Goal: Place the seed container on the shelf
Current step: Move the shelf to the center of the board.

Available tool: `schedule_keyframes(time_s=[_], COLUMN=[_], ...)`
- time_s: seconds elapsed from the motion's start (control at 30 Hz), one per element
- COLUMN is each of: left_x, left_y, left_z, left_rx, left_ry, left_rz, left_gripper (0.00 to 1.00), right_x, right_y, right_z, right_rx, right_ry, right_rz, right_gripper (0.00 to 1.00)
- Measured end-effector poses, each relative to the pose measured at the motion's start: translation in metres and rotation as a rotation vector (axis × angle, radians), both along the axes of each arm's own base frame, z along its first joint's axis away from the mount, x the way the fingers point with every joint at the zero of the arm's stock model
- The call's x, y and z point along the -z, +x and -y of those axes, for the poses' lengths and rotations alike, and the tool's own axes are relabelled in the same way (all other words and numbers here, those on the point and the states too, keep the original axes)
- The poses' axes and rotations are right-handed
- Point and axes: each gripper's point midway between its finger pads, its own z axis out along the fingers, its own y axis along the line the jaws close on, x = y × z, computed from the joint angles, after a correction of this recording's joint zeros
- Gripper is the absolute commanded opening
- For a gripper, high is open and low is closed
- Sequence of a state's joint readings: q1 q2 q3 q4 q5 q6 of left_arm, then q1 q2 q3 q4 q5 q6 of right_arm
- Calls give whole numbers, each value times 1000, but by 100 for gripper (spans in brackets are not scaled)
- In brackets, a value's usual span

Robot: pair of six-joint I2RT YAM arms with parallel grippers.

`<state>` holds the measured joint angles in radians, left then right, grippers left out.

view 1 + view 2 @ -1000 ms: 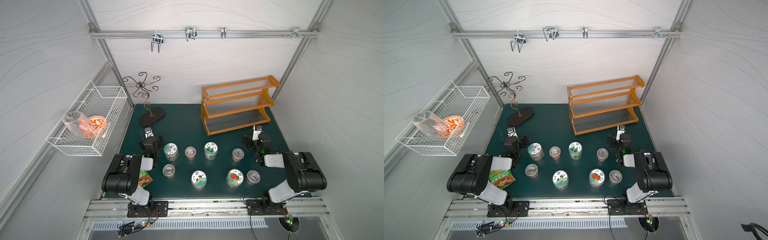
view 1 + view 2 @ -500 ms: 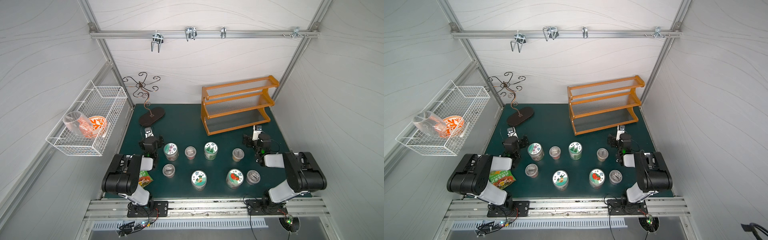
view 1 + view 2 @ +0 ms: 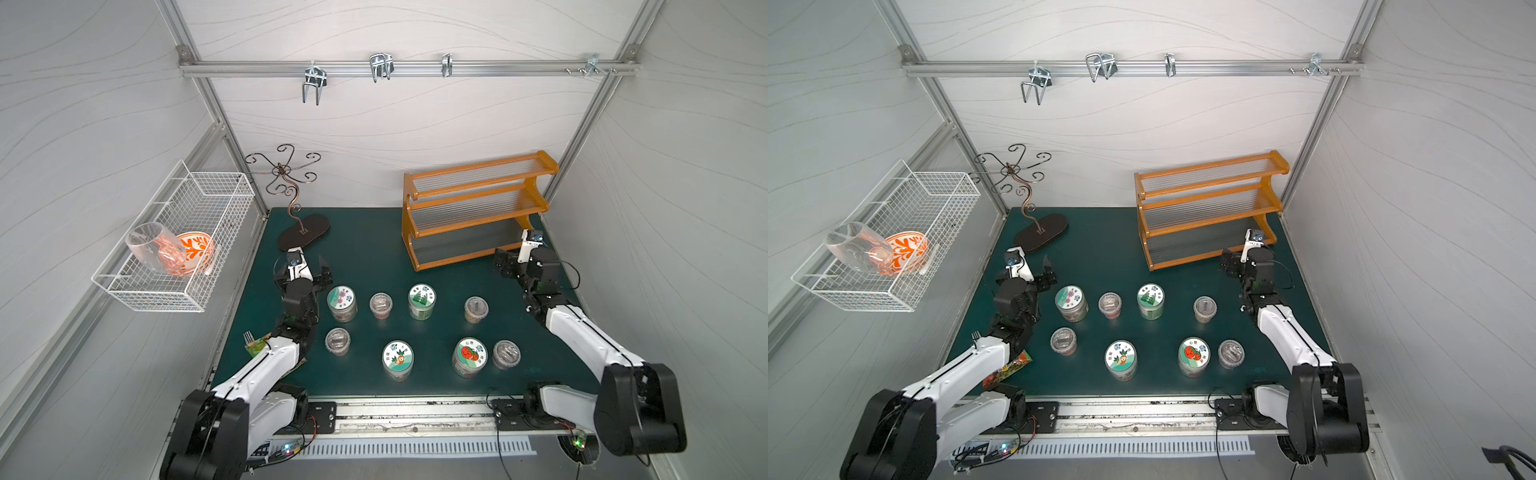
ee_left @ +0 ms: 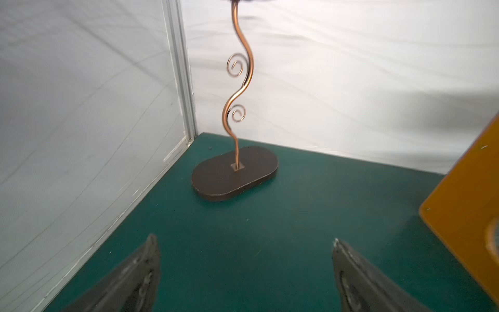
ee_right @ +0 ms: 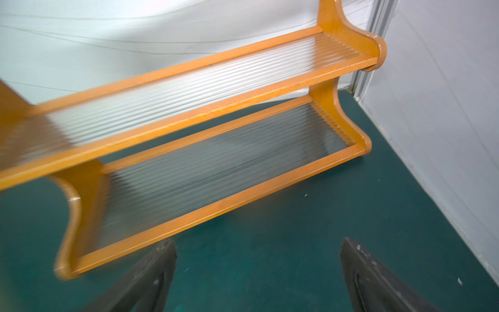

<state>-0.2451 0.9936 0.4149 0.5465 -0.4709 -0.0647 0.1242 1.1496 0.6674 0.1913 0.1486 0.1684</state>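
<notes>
Several seed containers stand in two rows on the green mat: larger jars with picture lids, such as the tomato one [image 3: 470,352] [image 3: 1193,353] and the flower one [image 3: 341,298], and small clear ones [image 3: 476,307]. The orange-brown shelf [image 3: 409,224] [image 3: 1208,223] [image 5: 205,113] stands at the back right with all its tiers bare. My left gripper [image 3: 302,270] [image 4: 244,239] is open over the mat, beside the flower jar. My right gripper [image 3: 519,255] [image 5: 258,241] is open just in front of the shelf's right end. Neither holds anything.
A curly wire stand [image 3: 303,230] [image 4: 235,173] rises at the back left, just beyond my left gripper. A white wire basket [image 3: 174,245] holding a glass and an orange bowl hangs on the left wall. A snack packet [image 3: 1007,368] lies under my left arm.
</notes>
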Motion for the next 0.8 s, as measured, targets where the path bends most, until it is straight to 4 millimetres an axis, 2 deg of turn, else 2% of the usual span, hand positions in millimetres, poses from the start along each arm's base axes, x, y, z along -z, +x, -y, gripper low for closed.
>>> schedule_keyframes(time_s=[0.13, 0.2, 0.27, 0.33, 0.43, 0.53, 0.63, 0.8], left_x=[-67, -93, -115, -132, -145, -150, -153, -148], left_y=[-5, -6, -8, -11, -11, 0, 21, 57], left_z=[39, 60, 89, 127, 182, 223, 247, 272], left_rx=[132, 210, 302, 413, 541, 607, 608, 562], left_ry=[-84, -111, -125, -125, -116, -115, -126, -123], left_rz=[70, 84, 86, 74, 27, -43, -103, -171], left_gripper=[100, 100, 100, 100, 100, 100, 100, 100], right_x=[-29, -38, -44, -46, -40, -29, -12, 21], right_y=[-24, -38, -50, -62, -77, -90, -106, -129], right_z=[-16, -25, -34, -45, -66, -89, -115, -147], right_rx=[-51, -83, -122, -165, -236, -306, -380, -457], right_ry=[123, 178, 222, 257, 292, 312, 310, 272], right_rz=[-27, -50, -76, -109, -167, -230, -292, -385], right_gripper=[99, 99, 99, 99, 99, 99, 99, 99])
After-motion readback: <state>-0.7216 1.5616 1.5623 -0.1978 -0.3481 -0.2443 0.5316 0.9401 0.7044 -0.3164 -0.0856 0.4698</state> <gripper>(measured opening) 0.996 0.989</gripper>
